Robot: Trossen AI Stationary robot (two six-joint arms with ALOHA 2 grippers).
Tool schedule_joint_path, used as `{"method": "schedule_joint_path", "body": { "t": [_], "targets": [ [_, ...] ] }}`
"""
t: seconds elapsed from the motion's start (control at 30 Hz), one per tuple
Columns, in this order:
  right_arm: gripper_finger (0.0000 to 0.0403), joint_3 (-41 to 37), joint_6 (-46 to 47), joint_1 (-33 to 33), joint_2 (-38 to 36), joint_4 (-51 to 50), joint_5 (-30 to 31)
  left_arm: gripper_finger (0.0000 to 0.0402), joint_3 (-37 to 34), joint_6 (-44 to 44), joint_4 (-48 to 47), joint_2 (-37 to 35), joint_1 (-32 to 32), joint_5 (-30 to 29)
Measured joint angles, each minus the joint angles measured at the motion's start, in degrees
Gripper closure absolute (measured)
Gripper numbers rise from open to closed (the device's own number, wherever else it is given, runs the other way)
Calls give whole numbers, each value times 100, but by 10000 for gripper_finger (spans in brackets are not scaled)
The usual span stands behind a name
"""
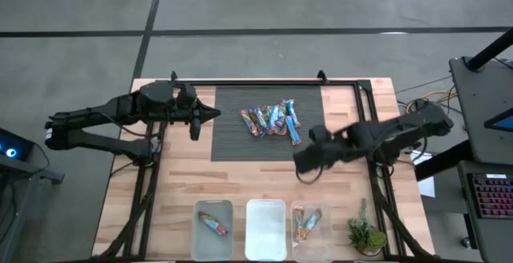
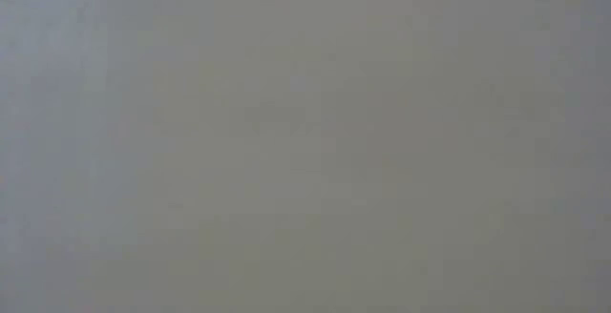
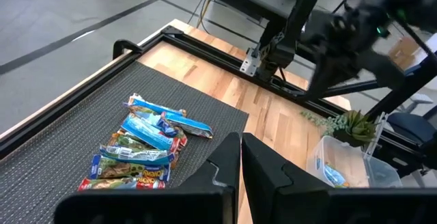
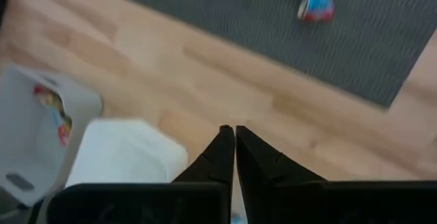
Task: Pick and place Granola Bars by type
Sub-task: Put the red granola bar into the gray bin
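At the left of the high view, the left gripper [image 1: 215, 113] hovers closed beside the dark mat [image 1: 228, 139]. At centre, the Granola Bars [image 1: 271, 120] lie heaped on the mat; others sit in the left bin [image 1: 199, 232] and right bin [image 1: 324, 235]. Right of centre, the right gripper [image 1: 302, 165] hangs closed, empty.

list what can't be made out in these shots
- Low view: a blank grey haze; nothing of the table shows.
- High view: the pile of granola bars is too small to count or sort by type; the right gripper is motion-blurred.
- Left wrist view: the right bin is partly hidden behind the gripper.
- Right wrist view: the middle bin is partly hidden behind the gripper.
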Motion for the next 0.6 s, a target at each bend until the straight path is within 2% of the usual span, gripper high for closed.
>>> {"method": "schedule_joint_path", "body": {
  "t": [0.33,0.6],
  "targets": [
    [394,0,-1383,-1125,-477,9,105,402,0,37,-1,0,1,-6],
    [394,0,-2099,-1588,-538,41,99,401,25,-131,34,0,115,-69]
  ]
}}
